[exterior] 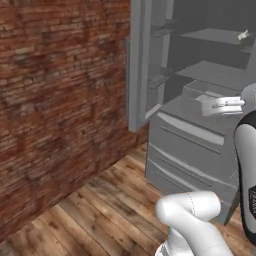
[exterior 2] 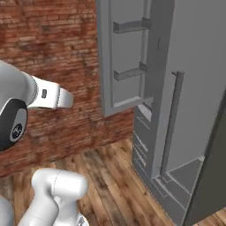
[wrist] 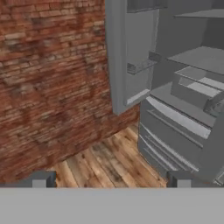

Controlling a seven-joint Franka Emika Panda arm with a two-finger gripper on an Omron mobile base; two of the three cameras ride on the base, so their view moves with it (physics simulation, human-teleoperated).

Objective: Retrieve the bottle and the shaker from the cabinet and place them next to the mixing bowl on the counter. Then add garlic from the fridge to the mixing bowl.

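Note:
The tall grey fridge stands ahead on the right. Its left door is swung wide open toward the brick wall. Shelves and drawers show inside. On an upper shelf lies a small whitish lump, perhaps the garlic, too small to tell. My gripper is open and holds nothing. It hangs well back from the fridge and faces its open inside. The bottle, shaker, cabinet, mixing bowl and counter are out of view.
A red brick wall fills the left side. Wooden floor runs up to the fridge's foot. A long vertical bar handle runs down the fridge's open right door. A dark panel stands at the far right.

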